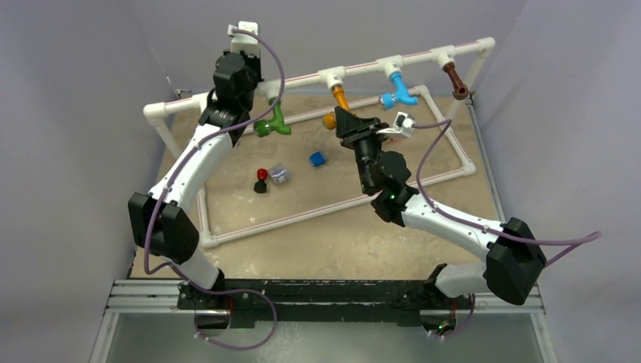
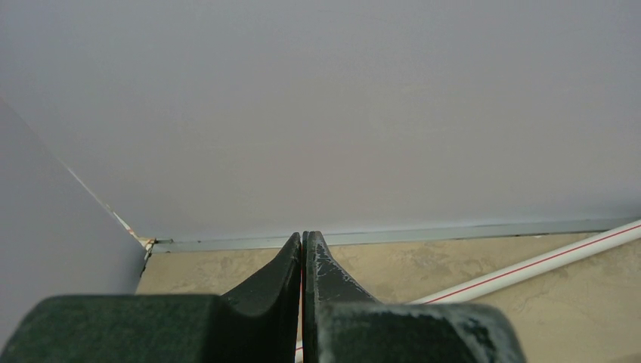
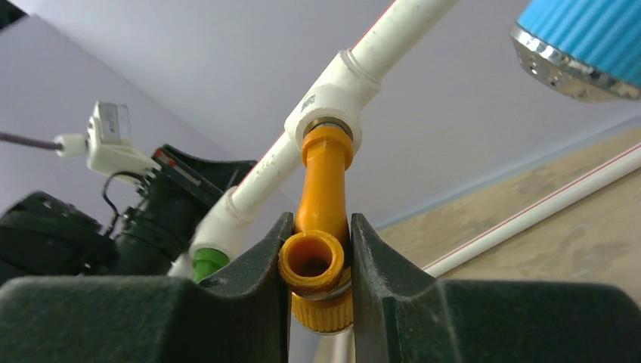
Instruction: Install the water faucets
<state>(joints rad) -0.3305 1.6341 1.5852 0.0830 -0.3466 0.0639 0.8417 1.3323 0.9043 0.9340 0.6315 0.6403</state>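
Overhead, the green faucet (image 1: pixel 272 125), blue faucet (image 1: pixel 397 91) and brown faucet (image 1: pixel 455 79) hung apparently seated on the white pipe rail (image 1: pixel 363 69); the left wrist view showed the left gripper (image 2: pixel 304 253) pressed together, empty; the right wrist view showed the right gripper (image 3: pixel 317 257) clamped on the orange faucet (image 3: pixel 323 178), its stem entering a tee (image 3: pixel 332 94), probably the last fitting left to finish.

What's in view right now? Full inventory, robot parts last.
green faucet: 1, green, leftmost on raised rail
orange faucet: 1, orange, second along, in its tee
blue faucet: 1, blue, third along
brown faucet: 1, brown, rightmost
pipe frame: 1, white with red stripe, on the table, carries the rail
blue block: 1, blue, mid-table
clear block: 1, translucent, left of blue block
red-and-black piece: 1, beside clear block
table: 1, tan
left claw: 1, black, shut, empty
right claw: 1, black, gripping orange faucet
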